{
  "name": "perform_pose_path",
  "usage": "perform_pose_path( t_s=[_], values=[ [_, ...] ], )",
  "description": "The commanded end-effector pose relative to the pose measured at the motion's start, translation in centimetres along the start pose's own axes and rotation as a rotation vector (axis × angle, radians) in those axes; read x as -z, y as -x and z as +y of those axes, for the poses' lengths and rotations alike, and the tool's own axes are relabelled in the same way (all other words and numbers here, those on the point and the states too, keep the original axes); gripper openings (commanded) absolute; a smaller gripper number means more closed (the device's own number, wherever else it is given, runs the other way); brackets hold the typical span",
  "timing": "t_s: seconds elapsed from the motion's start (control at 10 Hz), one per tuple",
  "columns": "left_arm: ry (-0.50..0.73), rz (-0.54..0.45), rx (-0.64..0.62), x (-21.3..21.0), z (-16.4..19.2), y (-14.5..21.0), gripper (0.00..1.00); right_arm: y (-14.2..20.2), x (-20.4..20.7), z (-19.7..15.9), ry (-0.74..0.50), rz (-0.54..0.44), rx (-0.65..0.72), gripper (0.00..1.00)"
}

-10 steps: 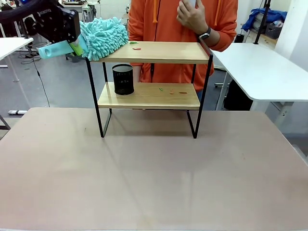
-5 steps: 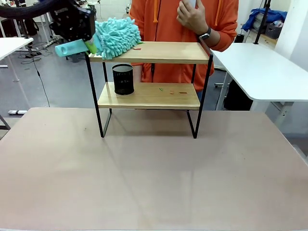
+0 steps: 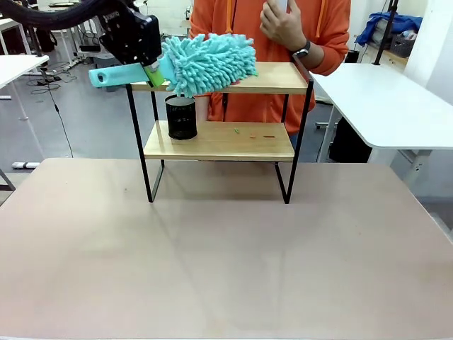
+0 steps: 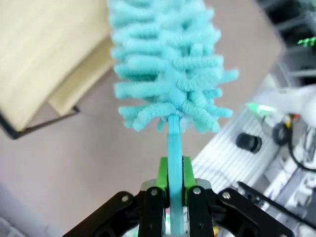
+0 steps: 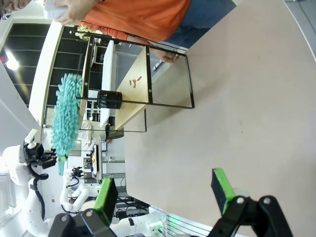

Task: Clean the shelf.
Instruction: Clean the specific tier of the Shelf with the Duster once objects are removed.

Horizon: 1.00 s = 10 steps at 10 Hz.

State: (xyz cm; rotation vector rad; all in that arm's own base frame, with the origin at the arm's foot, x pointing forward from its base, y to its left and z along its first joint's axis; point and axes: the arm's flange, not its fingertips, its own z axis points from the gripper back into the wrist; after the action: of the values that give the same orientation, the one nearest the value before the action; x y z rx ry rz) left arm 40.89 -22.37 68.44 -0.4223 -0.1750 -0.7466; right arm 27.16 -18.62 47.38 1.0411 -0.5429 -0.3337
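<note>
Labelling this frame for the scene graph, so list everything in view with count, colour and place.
shelf: one, light wood boards in a black frame, far middle of the big table
duster: one, teal, fluffy head lying on the shelf's top board
mesh cup: one, black, left end of the lower board
scraps: a few, red and green, lower board right of the cup
big table: one, beige, foreground
white tables: two, at the far left and far right
person: one, orange top, behind the shelf, one arm raised with a wristwatch
left hand: shut on the duster's handle, by the shelf's left end
right hand: open, holding nothing, above the big table
</note>
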Motion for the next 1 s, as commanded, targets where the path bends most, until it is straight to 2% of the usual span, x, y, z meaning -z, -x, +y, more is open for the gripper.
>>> perform_pose_path(
  t_s=[0.0, 0.1, 0.2, 0.4, 0.7, 0.8, 0.9],
  values=[
    [0.263, 0.127, 0.257, -2.4, -1.5, 3.2, 0.13, -0.2, 0.3, 0.0, -0.025, -0.018, -0.026, 1.00],
    [0.355, 0.186, 0.377, -2.9, -2.5, 4.7, 0.13, -0.2, 0.3, 0.0, -0.025, -0.018, -0.026, 1.00],
    [0.404, 0.196, 0.411, -3.7, -2.6, 5.5, 0.13, -0.2, 0.3, 0.0, -0.025, -0.018, -0.026, 1.00],
    [0.363, 0.138, 0.380, -4.9, -2.1, 6.0, 0.13, -0.2, 0.3, 0.0, -0.025, -0.018, -0.026, 1.00],
    [0.382, 0.112, 0.340, -5.1, -1.3, 6.1, 0.13, -0.2, 0.3, 0.0, -0.025, -0.018, -0.026, 1.00],
    [0.359, 0.076, 0.311, -6.4, -0.4, 6.5, 0.13, -0.2, 0.3, 0.0, -0.025, -0.018, -0.026, 1.00],
    [0.331, -0.022, 0.252, -9.3, 1.7, 8.1, 0.13, -0.2, 0.3, 0.0, -0.025, -0.018, -0.026, 1.00]
  ],
)
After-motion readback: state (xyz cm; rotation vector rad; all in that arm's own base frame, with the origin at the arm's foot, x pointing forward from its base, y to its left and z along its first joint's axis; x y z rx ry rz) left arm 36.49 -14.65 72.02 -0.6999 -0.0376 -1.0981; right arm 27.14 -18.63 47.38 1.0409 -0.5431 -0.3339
